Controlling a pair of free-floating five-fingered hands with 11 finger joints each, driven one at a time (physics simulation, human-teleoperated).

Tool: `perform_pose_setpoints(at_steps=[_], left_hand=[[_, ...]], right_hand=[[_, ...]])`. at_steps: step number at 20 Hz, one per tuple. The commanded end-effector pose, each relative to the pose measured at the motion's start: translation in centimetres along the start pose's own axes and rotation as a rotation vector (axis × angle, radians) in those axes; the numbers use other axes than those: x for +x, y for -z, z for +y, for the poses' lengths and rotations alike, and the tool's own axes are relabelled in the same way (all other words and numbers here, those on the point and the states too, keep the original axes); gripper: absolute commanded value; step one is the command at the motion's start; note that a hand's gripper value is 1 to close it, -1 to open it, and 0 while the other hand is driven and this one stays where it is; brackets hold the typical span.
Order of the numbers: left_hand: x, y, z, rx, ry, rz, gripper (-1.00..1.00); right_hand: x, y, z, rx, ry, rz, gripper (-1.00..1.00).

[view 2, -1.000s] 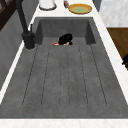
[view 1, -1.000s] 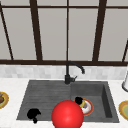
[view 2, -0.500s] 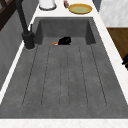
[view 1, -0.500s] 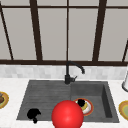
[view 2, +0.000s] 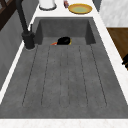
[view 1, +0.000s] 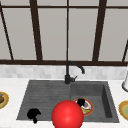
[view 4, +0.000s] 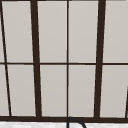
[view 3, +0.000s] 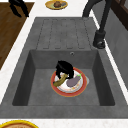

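In the sink basin (view 3: 37,82) lies a red-rimmed white plate (view 3: 80,90) carrying a purple eggplant (view 3: 74,80) and a long yellow-green vegetable (view 3: 60,80). My right hand (view 3: 64,68) is arched over the plate's far side, fingers curled down onto the yellow-green vegetable. The same hand (view 1: 80,101) sits above the plate (view 1: 88,110) in the front view, and low in the basin (view 2: 63,40) in the left side view. My left hand (view 1: 33,114) hangs idle by the drainboard's front edge, fingers loose, and is at the upper left (view 3: 18,6) in the right side view.
A big red ball (view 1: 67,115) covers the sink's front edge in the front view. The black faucet (view 1: 70,72) stands behind the drainboard (view 2: 65,75). A yellow plate (view 2: 80,8) and a white container (view 2: 47,3) are on the right counter, a plate of food (view 3: 56,4) on the left.
The right hand has sunk a little toward the plate in the basin and then held still. The left hand has not moved.
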Motion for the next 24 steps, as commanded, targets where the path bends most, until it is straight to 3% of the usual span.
perform_pose_setpoints(at_steps=[1, 5, 9, 14, 24], left_hand=[[0.0, 0.0, 0.0, 0.0, 0.0, 0.0, 0.0], [0.0, 0.0, 0.0, 0.0, 0.0, 0.0, 0.0], [0.0, 0.0, 0.0, 0.0, 0.0, 0.0, 0.0], [0.0, 0.0, 0.0, 0.0, 0.0, 0.0, 0.0], [0.0, 0.0, 0.0, 0.0, 0.0, 0.0, 0.0]], right_hand=[[0.1, 1.2, 1.3, -0.025, -0.012, -0.016, -1.0], [1.6, 0.0, -0.3, -0.033, -0.021, -0.003, -1.0], [1.2, -0.5, -2.1, -0.003, -0.012, -0.01, -1.0], [0.7, -1.0, -3.6, -0.036, -0.005, -0.017, -1.0], [-1.0, -1.8, -6.4, -0.188, -0.011, -0.181, -1.0]])
